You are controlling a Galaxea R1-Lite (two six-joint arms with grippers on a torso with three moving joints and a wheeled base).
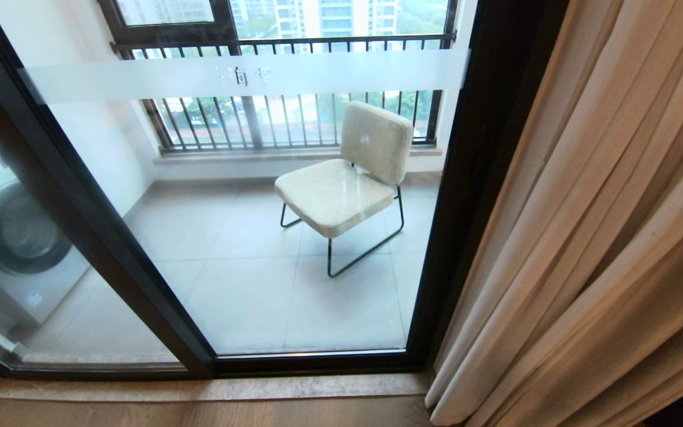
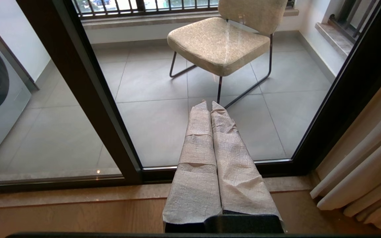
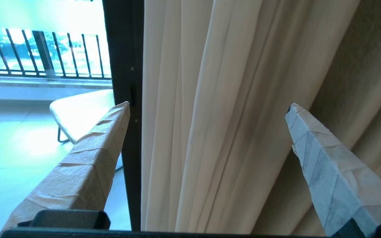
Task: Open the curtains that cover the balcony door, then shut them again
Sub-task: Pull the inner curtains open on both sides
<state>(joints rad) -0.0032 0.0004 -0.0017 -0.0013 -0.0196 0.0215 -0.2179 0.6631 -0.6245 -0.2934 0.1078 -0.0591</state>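
Head view, curtains (image 1: 602, 237) (bunched right), folds vertical

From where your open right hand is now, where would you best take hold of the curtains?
Probably the leading edge of the curtains, the bunched vertical folds beside the balcony door frame. Those pleats hang upright between the fingers of the open right hand, so coming straight on from the room side should pinch them.

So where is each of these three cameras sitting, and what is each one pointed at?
Head view: on the robot's head, looking down at the balcony door; no arm shows.
Left wrist view: behind the shut left gripper, facing the door.
Right wrist view: behind the open right gripper, facing the curtains.
All three share the chair.
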